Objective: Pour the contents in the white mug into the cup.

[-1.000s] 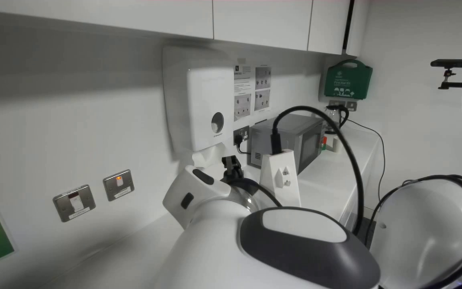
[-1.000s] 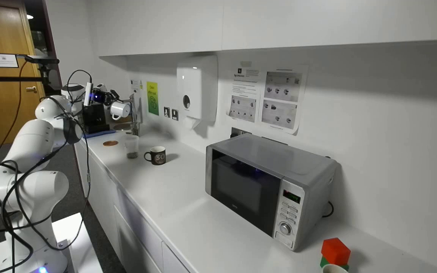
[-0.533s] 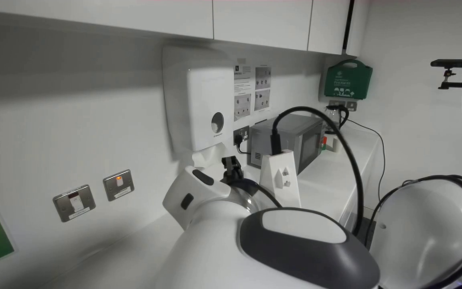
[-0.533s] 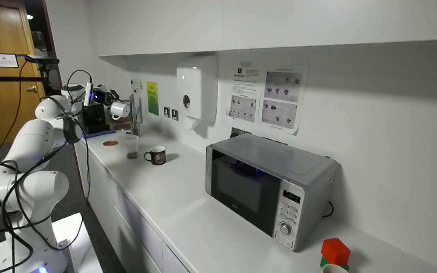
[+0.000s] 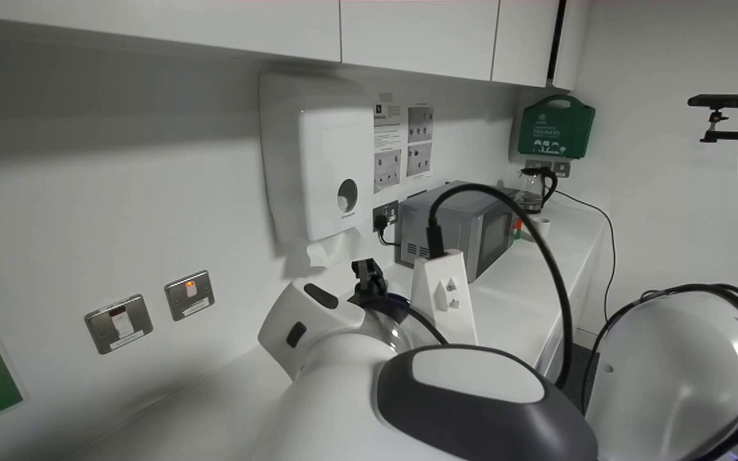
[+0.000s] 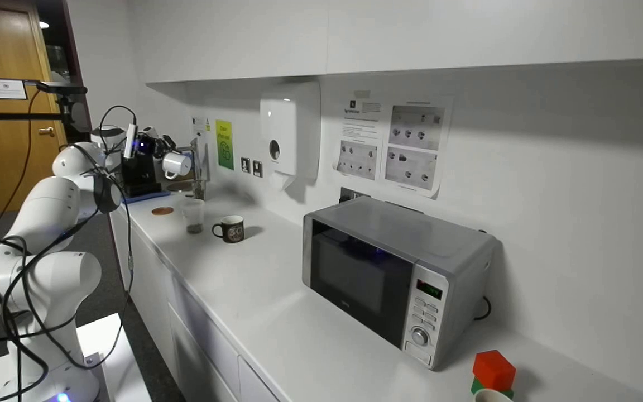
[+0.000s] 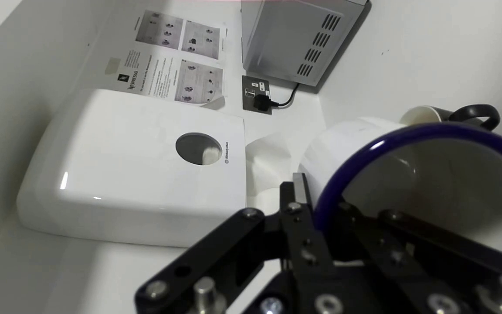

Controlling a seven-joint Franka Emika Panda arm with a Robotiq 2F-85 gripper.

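Observation:
The white mug (image 6: 176, 164) hangs above the far part of the counter in an exterior view, its handle on the lower side. In the wrist view this white mug (image 7: 364, 135) shows a dark blue rim, its mouth turned towards the camera. My gripper (image 7: 320, 205) is shut on its wall, one finger outside and one inside. No contents can be made out within its shaded interior. The cup (image 6: 193, 215), pale and translucent with something dark at the bottom, stands upright on the counter, lower and nearer than the held mug. My arm mostly hides the gripper in an exterior view (image 5: 369, 278).
A dark mug (image 6: 232, 229) stands close beside the cup. On the wall hangs a paper dispenser (image 6: 291, 131), and a microwave (image 6: 394, 273) sits further along the counter. A copper disc (image 6: 162, 211) lies behind the cup. Cupboards (image 5: 417, 38) overhang the counter.
The arm has sunk slightly and shifted a little left in an exterior view, where a bit of blue rim now shows. The mug has barely moved. Cup and dark mug are unmoved.

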